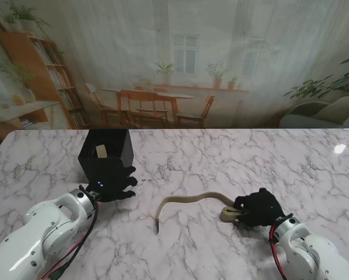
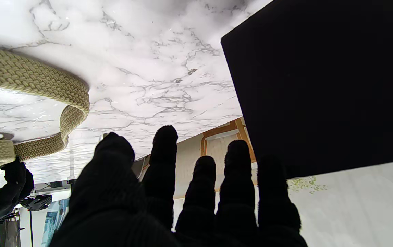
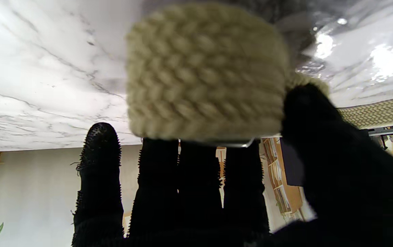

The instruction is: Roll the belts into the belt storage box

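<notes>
A white marble desk (image 1: 221, 157) is seen from the stand view. A black storage box (image 1: 107, 153) stands on the left side, far from the near edge, with a pale item just visible in its open top. The left robot hand (image 1: 113, 188) is placed right at the box's near side, fingers spread and nothing held; whether the box is touched cannot be told. From the left wrist, the box wall (image 2: 319, 85) is seen just beside the fingers (image 2: 163, 151).

A beige woven belt (image 1: 189, 203) lies on the desk between the two hands, its dark tip (image 1: 157, 224) toward the near edge. The belt's rolled end is clamped in the right robot hand (image 1: 257, 209), on the right side. In the right wrist view the woven roll (image 3: 205, 68) is pinched between thumb and fingers (image 3: 155, 178).
</notes>
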Robot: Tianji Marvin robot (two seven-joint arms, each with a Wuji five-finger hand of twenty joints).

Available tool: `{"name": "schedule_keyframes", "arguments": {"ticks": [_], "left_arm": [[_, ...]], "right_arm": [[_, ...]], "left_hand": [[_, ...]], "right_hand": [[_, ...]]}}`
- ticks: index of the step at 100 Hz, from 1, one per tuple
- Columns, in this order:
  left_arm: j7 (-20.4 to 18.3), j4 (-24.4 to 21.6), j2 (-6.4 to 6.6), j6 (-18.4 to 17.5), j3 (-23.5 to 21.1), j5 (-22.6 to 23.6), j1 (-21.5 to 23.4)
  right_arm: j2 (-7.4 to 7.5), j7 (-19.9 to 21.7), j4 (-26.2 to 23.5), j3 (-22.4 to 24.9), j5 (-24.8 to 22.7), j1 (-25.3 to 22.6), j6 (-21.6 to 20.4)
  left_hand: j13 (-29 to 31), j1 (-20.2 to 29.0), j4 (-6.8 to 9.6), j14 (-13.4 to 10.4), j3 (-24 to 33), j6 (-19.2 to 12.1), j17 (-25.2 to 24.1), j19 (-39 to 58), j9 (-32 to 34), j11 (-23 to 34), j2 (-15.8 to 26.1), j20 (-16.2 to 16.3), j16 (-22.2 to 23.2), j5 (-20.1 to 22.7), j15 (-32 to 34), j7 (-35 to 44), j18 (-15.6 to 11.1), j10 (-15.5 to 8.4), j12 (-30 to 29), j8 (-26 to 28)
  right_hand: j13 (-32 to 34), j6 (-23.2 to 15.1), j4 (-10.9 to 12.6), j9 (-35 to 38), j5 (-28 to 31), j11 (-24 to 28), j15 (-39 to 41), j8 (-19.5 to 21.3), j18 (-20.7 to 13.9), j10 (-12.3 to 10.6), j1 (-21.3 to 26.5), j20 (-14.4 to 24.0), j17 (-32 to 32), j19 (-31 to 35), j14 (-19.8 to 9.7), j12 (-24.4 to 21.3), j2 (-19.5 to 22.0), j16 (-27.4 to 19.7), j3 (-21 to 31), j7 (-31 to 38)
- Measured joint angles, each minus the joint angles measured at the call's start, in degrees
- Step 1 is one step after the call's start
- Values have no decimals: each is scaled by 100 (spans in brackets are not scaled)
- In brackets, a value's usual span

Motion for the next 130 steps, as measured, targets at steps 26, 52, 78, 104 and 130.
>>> {"name": "schedule_keyframes", "arguments": {"ticks": [26, 52, 78, 104, 130], "left_arm": [[8, 2, 0, 1, 0, 1, 1], [13, 2, 0, 1, -9, 7, 7], [36, 13, 0, -1, -9, 7, 7], [18, 19, 0, -3, -3, -5, 2], [27, 24, 0, 0, -6, -6, 4]], "right_arm": [[6, -151, 186, -115, -97, 136, -66], [11, -40, 186, -125, -122, 160, -117], [22, 338, 28, -38, -72, 137, -190], [22, 2063, -912, 500, 62, -265, -302], [154, 3762, -1678, 817, 443, -534, -294]], "left_hand": [[0, 0, 0, 0, 0, 0, 0, 0, 0, 0, 0, 0, 0, 0, -5, 0, 0, 0, 0, 0], [0, 0, 0, 0, 0, 0, 0, -1, 0, 0, 0, 0, 0, 0, -7, 0, 0, 0, 0, 0], [0, 0, 0, 0, 0, 0, 0, -1, 0, 0, 0, 0, 0, 0, -7, 0, 1, 0, 0, 0], [0, 0, 0, 0, 0, 0, 0, -1, 0, 0, 0, 0, 0, 0, -7, 0, 1, 0, 0, 0], [0, 0, 0, 0, 0, 0, 0, -1, 0, 0, 0, 0, 0, 0, -8, 0, 2, 0, 0, 0]], "right_hand": [[843, -853, 468, 798, -2549, 413, 423, 407, -65, 234, -61, 108, 565, 364, 240, -3, 307, 197, 130, -1093], [1014, -1729, 514, 865, -539, 734, 564, 681, 94, 476, 176, 108, 525, 349, 477, -3, 1004, 247, 108, -121], [792, -1234, -14, 936, 378, 152, 177, -416, -87, 556, 332, 120, 335, 218, 517, -369, 668, 102, 181, 667], [264, -65, 713, 678, 136, -891, -585, 983, -600, 269, -961, 55, 49, 150, 76, -1245, 660, -739, 215, -1334], [-949, 350, 898, -347, -1447, -2144, -1532, 1107, -1239, 143, -946, -347, -520, -345, -365, -2159, 596, -1501, 850, -1533]]}}
